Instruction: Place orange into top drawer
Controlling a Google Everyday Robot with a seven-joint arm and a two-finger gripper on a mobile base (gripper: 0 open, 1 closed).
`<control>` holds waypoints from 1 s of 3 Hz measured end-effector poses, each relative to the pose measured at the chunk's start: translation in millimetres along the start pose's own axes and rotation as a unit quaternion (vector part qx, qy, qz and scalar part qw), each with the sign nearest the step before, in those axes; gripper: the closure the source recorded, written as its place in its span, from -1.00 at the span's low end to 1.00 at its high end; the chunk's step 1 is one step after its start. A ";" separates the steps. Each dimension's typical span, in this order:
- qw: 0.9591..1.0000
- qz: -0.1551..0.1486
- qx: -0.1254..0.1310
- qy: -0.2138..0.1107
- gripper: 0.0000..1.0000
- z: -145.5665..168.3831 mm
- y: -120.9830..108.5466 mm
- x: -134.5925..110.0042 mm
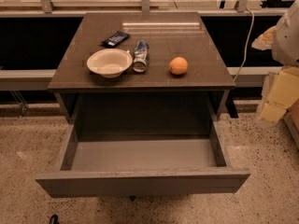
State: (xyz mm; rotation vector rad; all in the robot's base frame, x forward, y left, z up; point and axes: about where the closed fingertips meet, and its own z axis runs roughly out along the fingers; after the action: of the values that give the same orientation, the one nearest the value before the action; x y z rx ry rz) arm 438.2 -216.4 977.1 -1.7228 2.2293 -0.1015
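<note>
tabletop of dark grey-brown, faintly glossy board (196,36) carries four things. the small round orange with matte skin (178,65) sits on its front right part, near the front edge and apart from the rest. to its left a dented silver and blue drink can (140,56) lies on its side, its length running front to back, just beside a shallow white round bowl (110,62). behind the bowl lies a flat dark snack packet (115,38), skewed to the table's edges.

below the tabletop the wide, shallow grey-brown top drawer with a plain flat front panel (140,183) stands pulled far out towards the camera, its floor and side walls in full view. the orange is not in it.

the robot's pale arm (286,34) shows only at the right edge, well right of the table and level with it: a white rounded part above, blocky pale yellow parts below it. the jaws are somewhere among those pale yellow blocks low at the right edge, well apart from the orange; how far open they are, or whether they hold anything, i cannot tell.

a speckled stone floor (266,195) lies under the drawer.
</note>
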 end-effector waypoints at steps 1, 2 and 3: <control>1.000 0.001 0.001 -0.004 -1.00 1.3 -1.9 -0.8; 0.999 0.014 0.007 -0.040 -1.00 13.0 -18.7 -7.5; 0.997 0.007 0.021 -0.074 -1.00 38.0 -71.4 -31.8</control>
State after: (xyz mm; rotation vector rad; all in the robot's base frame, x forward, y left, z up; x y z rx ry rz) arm 522.9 -200.1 965.6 -1.6361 2.1172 -0.0160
